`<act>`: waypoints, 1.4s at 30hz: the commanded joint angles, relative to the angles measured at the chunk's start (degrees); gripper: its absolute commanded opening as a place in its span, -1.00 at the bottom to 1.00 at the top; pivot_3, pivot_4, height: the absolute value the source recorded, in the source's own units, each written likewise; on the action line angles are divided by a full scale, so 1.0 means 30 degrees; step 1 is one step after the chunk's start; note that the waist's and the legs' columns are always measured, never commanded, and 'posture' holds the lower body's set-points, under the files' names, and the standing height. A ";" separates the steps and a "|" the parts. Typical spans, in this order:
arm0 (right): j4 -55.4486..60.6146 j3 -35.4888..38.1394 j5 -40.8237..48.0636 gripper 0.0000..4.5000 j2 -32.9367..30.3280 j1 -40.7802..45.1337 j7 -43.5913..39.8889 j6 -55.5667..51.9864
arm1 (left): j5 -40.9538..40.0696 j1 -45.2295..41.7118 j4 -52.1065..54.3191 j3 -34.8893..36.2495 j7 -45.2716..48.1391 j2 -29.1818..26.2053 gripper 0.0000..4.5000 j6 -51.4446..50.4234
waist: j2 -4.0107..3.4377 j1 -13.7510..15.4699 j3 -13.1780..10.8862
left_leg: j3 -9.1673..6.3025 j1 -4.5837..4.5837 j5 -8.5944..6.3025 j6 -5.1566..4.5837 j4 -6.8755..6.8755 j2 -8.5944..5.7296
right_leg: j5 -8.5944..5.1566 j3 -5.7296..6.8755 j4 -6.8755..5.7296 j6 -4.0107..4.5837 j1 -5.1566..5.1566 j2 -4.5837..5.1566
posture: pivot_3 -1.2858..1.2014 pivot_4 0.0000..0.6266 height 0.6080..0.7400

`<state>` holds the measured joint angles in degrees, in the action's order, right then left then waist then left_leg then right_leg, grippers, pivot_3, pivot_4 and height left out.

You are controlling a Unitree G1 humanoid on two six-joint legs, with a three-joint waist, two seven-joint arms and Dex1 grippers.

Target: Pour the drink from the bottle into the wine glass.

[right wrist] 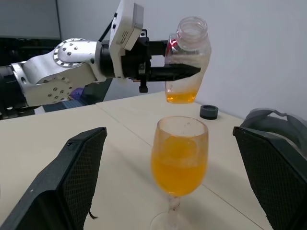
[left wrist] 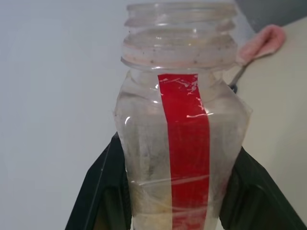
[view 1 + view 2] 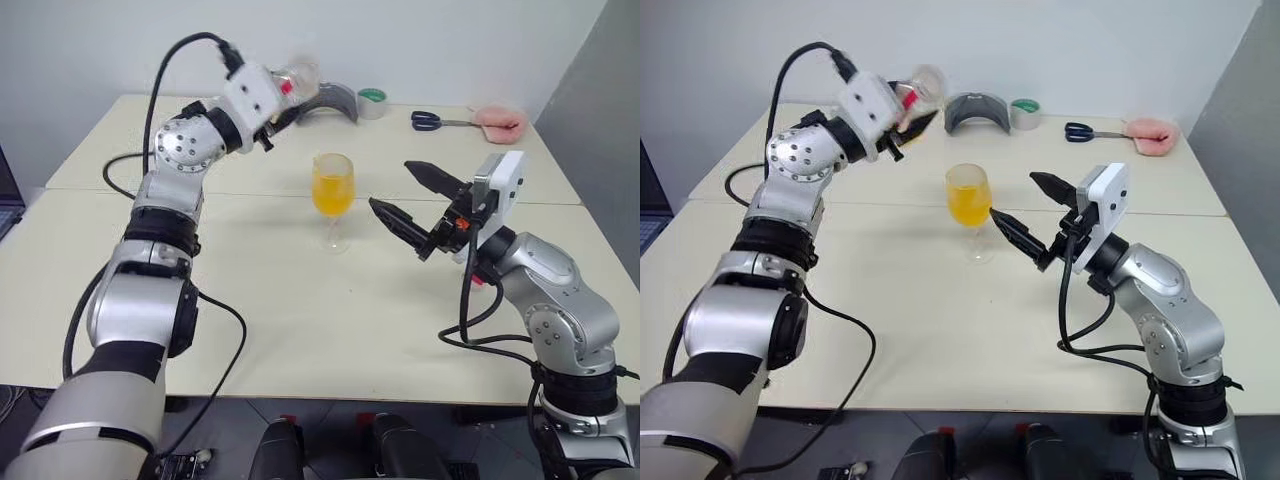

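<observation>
Nearest you, the right gripper [image 3: 405, 194] hangs above the table [image 3: 300, 330] on its right side, jaws spread wide and gripping nothing. Its fingers [image 3: 398, 222] point toward the wine glass [image 3: 333, 200], which shows between them in the right wrist view without touching either one.

The wine glass stands upright on its foot near the middle of the table, just on the near side of the seam where the two tabletops meet. Its bowl holds the orange drink [image 1: 179, 168] to well over half.

Beyond the glass and toward the table's left side, the left gripper [image 1: 184, 70] is raised above the far tabletop, clamped on the bottle [image 1: 188, 60]. You can see the black fingers [image 2: 100, 191] pressed against both sides of the clear body, with the red stripe facing the wrist camera. The bottle is held roughly upright, its mouth open and uncapped, with a little drink left at its bottom.

Along the far edge of the table lie a grey curved piece [image 3: 977, 110], a roll of tape [image 3: 1025, 113], a pair of scissors [image 3: 1087, 131] and a pink object [image 3: 1151, 134] toward the far right corner. A small dark cap [image 1: 209, 111] rests on the far tabletop behind the glass.
</observation>
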<state>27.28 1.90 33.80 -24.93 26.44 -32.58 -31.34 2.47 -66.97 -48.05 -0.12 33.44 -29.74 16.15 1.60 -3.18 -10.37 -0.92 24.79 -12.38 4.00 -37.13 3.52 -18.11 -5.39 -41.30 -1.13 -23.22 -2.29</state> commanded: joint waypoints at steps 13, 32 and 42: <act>-0.0082 0.0201 0.1240 1.00 -0.2788 -0.0747 -0.3925 -0.0070 | -0.4788 0.7612 0.8010 0.4853 -0.3866 0.1891 -0.21 -0.6944 | 0.0002 0.0226 0.0007 | -0.0045 0.0005 -0.0001 -0.0003 -0.0131 -0.0008 | 0.0001 0.0040 -0.0048 -0.0001 0.0045 0.0015 | 0.03 -0.52 1.00; 0.0017 0.0202 0.1295 1.00 -0.2444 -0.0838 -0.2911 -0.0185 | -0.5737 1.0029 0.7192 0.4700 -0.2440 0.3112 -0.21 -0.5358 | 0.0003 0.0232 0.0007 | -0.0066 0.0005 -0.0003 -0.0007 -0.0247 -0.0006 | 0.0002 0.0030 -0.0150 -0.0011 0.0051 -0.0021 | 0.03 -0.52 1.00; -0.0241 0.0079 0.1277 1.00 -0.2478 -0.0549 -0.2927 -0.0190 | -0.6088 1.0403 0.7987 0.4605 -0.2448 0.2972 0.64 -0.6243 | 0.0004 0.0237 0.0007 | -0.0070 0.0006 -0.0004 -0.0007 -0.0245 -0.0008 | 0.0001 0.0030 -0.0148 -0.0012 0.0054 -0.0024 | 0.03 -0.52 1.00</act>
<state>25.96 1.35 37.19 -32.35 23.66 -41.19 -32.00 -15.36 -35.61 -27.08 13.34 25.91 -20.04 -2.48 1.61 -2.47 -10.35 -1.14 24.81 -12.39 3.98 -37.86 3.50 -18.10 -5.30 -41.75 -1.17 -23.06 -2.36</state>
